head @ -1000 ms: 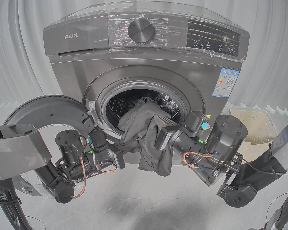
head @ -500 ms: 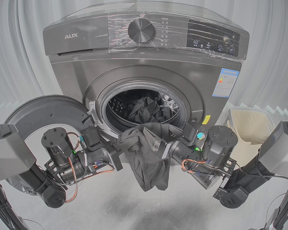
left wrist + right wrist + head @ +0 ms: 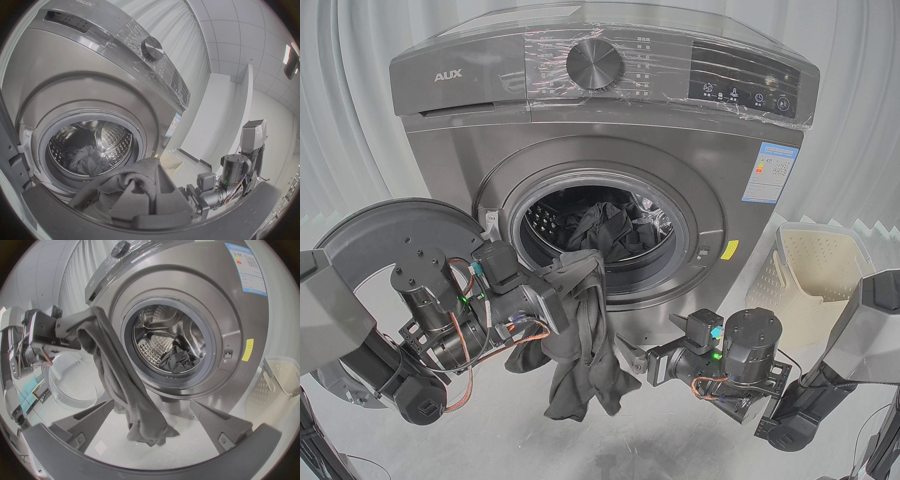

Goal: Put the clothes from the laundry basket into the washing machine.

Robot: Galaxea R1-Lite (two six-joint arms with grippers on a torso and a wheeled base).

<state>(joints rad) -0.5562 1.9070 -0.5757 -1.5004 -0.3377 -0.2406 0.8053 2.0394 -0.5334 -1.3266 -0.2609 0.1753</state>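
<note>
Left hand (image 3: 570, 278) tight on dark garment (image 3: 584, 350) before washing machine (image 3: 487, 144).

**Layout in front of the washing machine**

The washing machine (image 3: 600, 156) stands straight ahead, its door (image 3: 394, 231) swung open to the left. Clothes (image 3: 606, 228) lie inside the drum (image 3: 547, 219). A garment (image 3: 581, 337) hangs from the left end effector (image 3: 565, 279), in front of the lower left rim of the opening. The right end effector (image 3: 628, 355) sits lower, just right of the garment and in front of the machine. The laundry basket (image 3: 819, 275) stands on the floor (image 3: 550, 437) to the machine's right.
</note>
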